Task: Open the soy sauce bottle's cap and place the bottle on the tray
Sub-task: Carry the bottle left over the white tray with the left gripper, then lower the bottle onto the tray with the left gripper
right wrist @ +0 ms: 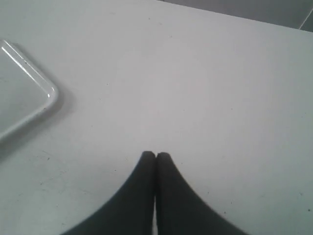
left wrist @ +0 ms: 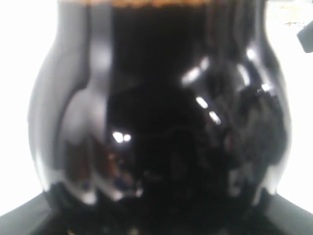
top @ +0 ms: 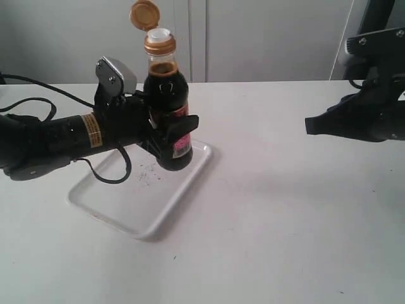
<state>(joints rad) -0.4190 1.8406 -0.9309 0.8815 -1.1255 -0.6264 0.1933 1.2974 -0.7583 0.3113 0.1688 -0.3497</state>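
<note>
At the left, the left gripper (top: 169, 134) grips the soy sauce bottle (top: 166, 88) round its belly, jaws pressed to either side of the label, with the bottle upright. The cap (top: 145, 14) is flipped back on its hinge and the white spout is bare, so the opening looks done and the set-down is the step in hand. The bottle sits over the far right corner of the tray (top: 120, 202). Whether its base already touches the tray floor is hard to tell, as the left wrist view shows only dark glass. With the spout open, the bottle should be kept plumb, eased toward the tray's middle so the base clears the raised rim, and lowered straight. The jaws should release only once it stands flat, then draw back level. Far to the right, the right gripper (right wrist: 155, 156) hovers over the table (top: 285, 209), tips pressed together, holding nothing
</note>
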